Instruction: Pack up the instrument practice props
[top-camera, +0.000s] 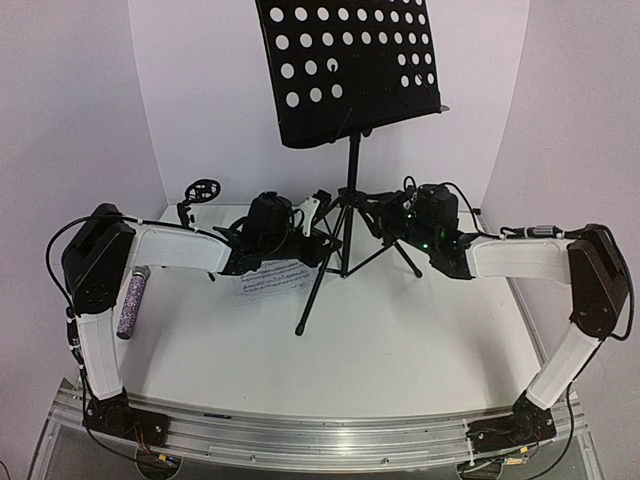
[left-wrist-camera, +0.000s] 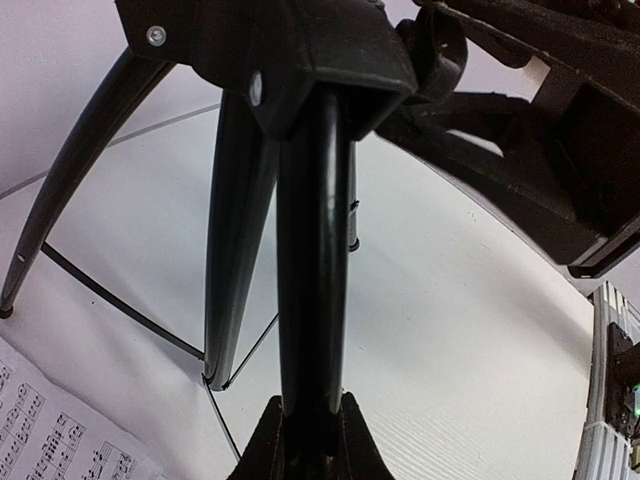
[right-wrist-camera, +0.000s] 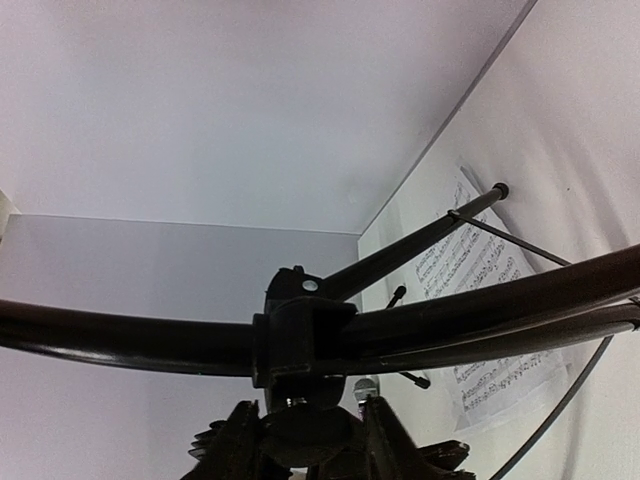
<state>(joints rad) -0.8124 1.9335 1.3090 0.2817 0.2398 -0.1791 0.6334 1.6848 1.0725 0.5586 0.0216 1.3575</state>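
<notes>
The tall black music stand (top-camera: 350, 70) stands at the back centre with its tripod legs (top-camera: 318, 290) spread. My left gripper (top-camera: 316, 236) is shut on one black tube (left-wrist-camera: 315, 250) of the tripod, just below the hub; its fingers (left-wrist-camera: 262, 445) press on both sides. My right gripper (top-camera: 392, 216) is closing on the round knob (right-wrist-camera: 318, 432) under the tripod hub (right-wrist-camera: 300, 335). White sheet music (top-camera: 270, 278) lies flat under the legs and also shows in the right wrist view (right-wrist-camera: 490, 290). The purple glitter microphone (top-camera: 133, 300) lies beside my left arm. The small black mic stand (top-camera: 202, 192) stands at the back left.
White walls close in the table at the back and on both sides. The perforated desk of the stand overhangs both grippers. A corner of the sheet music (left-wrist-camera: 50, 430) shows in the left wrist view. Thin brace wires (left-wrist-camera: 120, 305) run between the legs.
</notes>
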